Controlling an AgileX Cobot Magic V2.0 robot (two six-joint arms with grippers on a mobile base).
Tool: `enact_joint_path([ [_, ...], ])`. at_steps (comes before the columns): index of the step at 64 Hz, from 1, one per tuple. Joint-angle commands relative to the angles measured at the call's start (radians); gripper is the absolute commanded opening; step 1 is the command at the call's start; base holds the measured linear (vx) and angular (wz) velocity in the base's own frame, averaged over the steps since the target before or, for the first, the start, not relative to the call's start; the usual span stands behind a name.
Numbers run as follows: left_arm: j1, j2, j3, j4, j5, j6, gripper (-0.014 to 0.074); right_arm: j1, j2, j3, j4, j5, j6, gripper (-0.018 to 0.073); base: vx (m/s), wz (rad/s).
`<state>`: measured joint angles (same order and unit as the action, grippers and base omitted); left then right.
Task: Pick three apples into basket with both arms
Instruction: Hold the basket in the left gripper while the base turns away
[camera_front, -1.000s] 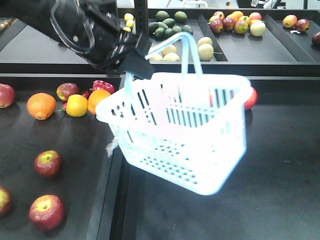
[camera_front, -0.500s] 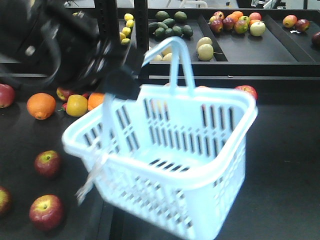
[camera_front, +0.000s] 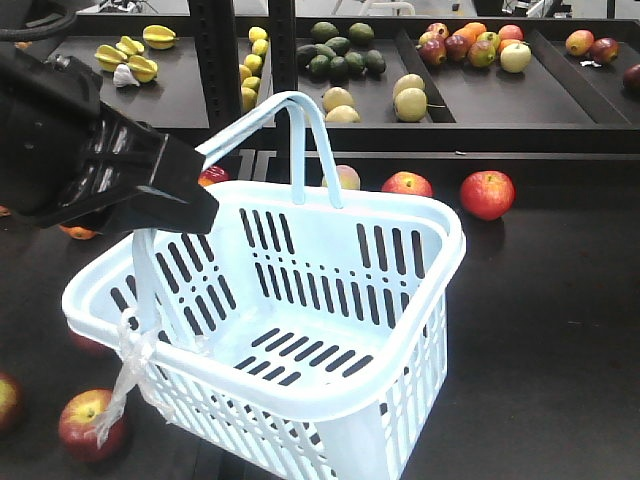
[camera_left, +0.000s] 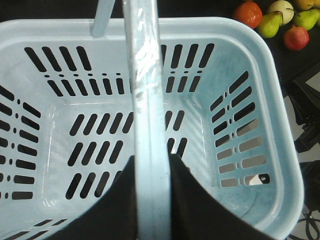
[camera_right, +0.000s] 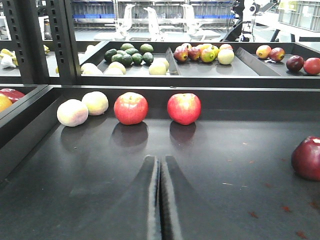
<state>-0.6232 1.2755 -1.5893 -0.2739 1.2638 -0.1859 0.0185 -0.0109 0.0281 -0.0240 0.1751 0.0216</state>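
Carrying step, before any fruit is loaded. The left gripper (camera_front: 188, 205) is clamped on one hoop handle (camera_front: 262, 118) of the basket (camera_front: 400, 205), which hangs tilted above the dark shelf. The left wrist view shows the basket's floor bare: no apple is in it. One dark red apple (camera_front: 82, 425) lies on the shelf below the basket's near left corner, beside the clear scrap (camera_front: 125, 372) tied to the rim. A second apple (camera_front: 6, 400) sits further left, at the frame edge. The right gripper (camera_right: 161, 162) is pressed closed on nothing, low over the shelf. Next, judging from this, it must open and reach an apple while the basket is held steady. No brand or writing can be read.
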Motion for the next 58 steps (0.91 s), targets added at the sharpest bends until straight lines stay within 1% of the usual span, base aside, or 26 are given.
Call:
enact_joint_path([
  [1, -0.006, -0.028, -0.024, -0.032, -0.075, -0.01, -0.0008, -0.008, -0.01, 0.014, -0.011, -0.071, -0.009, -0.0004, 0.0, 0.0],
  [58, -0.006, -0.028, -0.024, -0.032, -0.075, -0.009, -0.0008, -0.008, -0.01, 0.014, -0.011, -0.071, -0.009, -0.0004, 0.0, 0.01],
])
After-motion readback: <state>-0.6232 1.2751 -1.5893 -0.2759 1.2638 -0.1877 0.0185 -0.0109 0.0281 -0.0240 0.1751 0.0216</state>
